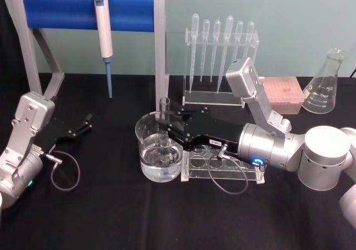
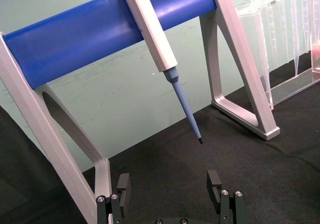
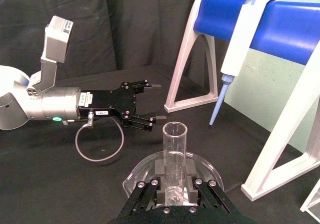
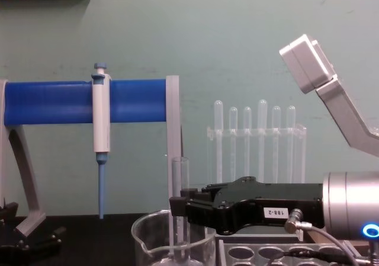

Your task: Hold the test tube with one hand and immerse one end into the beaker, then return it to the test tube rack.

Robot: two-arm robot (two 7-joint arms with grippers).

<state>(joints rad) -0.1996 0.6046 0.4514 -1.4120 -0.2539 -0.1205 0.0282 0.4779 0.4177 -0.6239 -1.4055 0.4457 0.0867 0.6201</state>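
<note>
Our right gripper (image 1: 165, 126) pinches the tube (image 1: 164, 106) upright in the beaker (image 1: 144, 134), so we should lift straight up past its rim, while our left gripper (image 1: 85, 123) rests spread-fingered left of it.

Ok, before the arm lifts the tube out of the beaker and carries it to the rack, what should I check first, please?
1. Grip: the right claw is shut on the test tube, tube upright: ok.
2. Dip: tube's lower end is inside the beaker; below the water: cannot tell.
3. Target: the rack has empty holes beside the beaker: ok.
4. The cable loops across the rack's front and might snag: not ok.
5. The left claw is open, parked far left: ok.
</note>
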